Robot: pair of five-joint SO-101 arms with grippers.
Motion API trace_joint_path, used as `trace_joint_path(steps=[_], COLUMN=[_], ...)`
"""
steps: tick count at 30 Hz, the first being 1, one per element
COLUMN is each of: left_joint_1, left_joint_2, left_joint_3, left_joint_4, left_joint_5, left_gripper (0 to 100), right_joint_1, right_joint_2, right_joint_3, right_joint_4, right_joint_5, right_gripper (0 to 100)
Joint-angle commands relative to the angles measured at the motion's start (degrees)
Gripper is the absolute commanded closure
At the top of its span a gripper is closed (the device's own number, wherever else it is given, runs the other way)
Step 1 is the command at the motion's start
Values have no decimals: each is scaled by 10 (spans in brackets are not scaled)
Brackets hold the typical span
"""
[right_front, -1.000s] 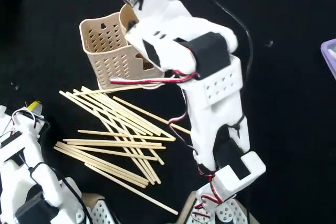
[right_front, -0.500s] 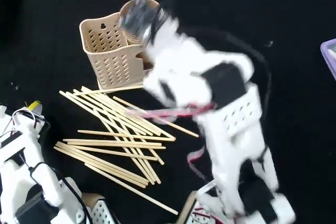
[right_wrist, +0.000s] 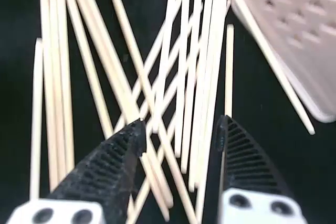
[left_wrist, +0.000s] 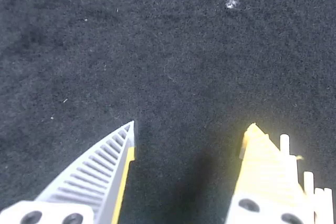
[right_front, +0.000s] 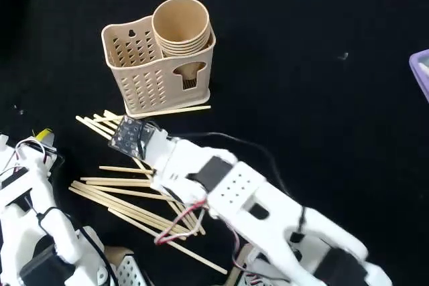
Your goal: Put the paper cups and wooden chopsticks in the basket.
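- Pale wooden chopsticks (right_wrist: 207,66) lie beneath my spread right pincer (right_wrist: 181,123): pickup step, I judge.
- Next: descend, pinch one, lift to beige perforated plastic basket (right_wrist: 294,24) ahead.

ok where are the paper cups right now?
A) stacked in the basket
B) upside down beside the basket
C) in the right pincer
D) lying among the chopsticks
A: the cups sit nested, mouths up, in one compartment of the basket. The right pincer is open over the loose chopsticks and holds nothing.
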Motion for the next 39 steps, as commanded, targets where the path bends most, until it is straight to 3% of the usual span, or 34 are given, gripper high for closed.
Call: trace_joint_path(steps=[1,10,15,20,24,32,37,39], left_joint_1=[5,3,2,2,3,2,3,3], left_joint_2=[-18,-18,-18,-18,-18,-18,-18,-18], left_joint_3=[-13,-13,-13,-13,-13,-12,-12,-12], left_joint_4=[-9,-9,-9,-9,-8,-8,-8,-8], left_joint_5=[-4,-4,-4,-4,-4,-4,-4,-4], left_gripper=[679,679,679,679,679,679,679,679], right_joint_1=[-11,14,47,55,58,122,127,126], right_joint_2=[85,273,274,196,123,66,67,67], right_joint_3=[-22,-118,-110,-96,-87,-32,-30,-32], right_joint_4=[-67,-70,-69,32,142,187,181,185], right_joint_5=[-17,-19,-16,-6,65,220,229,222], right_gripper=[768,776,994,988,988,988,981,930])
